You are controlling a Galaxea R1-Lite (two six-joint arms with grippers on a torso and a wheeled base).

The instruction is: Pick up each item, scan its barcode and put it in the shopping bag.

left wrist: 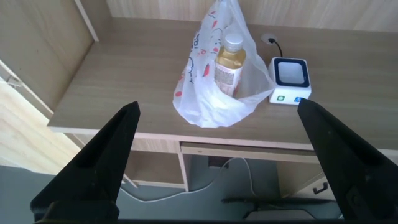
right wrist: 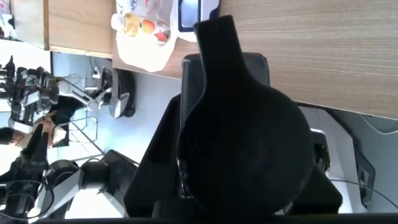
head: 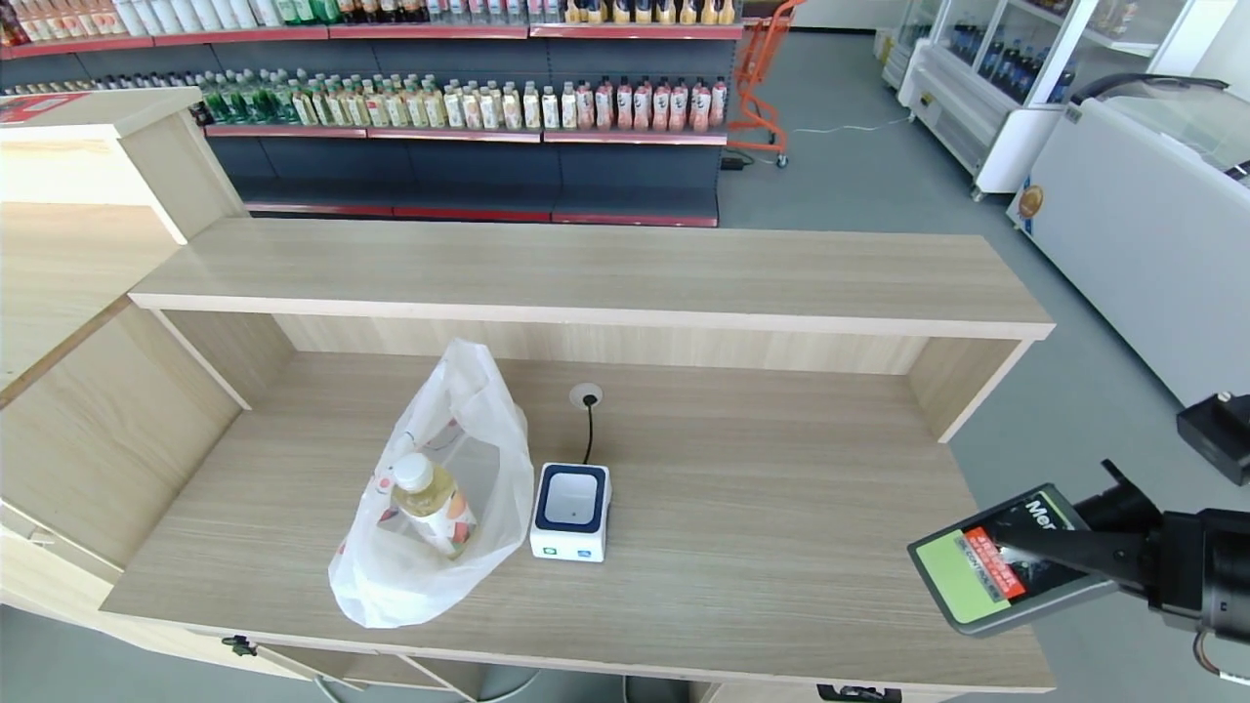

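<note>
I hold the flat packet (head: 962, 576) clamped in my right pincer (head: 1025, 552) over the worktop's (head: 781, 547) right edge, its long axis pointing left toward the scanner (head: 571, 508), which stands well apart, just beside the shopping bag (head: 469, 410).

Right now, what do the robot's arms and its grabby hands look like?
Both are black all over. The left end effector has two flat, wedge-shaped fingers, plain with no markings. The right end effector has a long finger that starts wide and round and narrows to a tip, on a chunky black wrist. A thin cable loops beneath that wrist.
</note>
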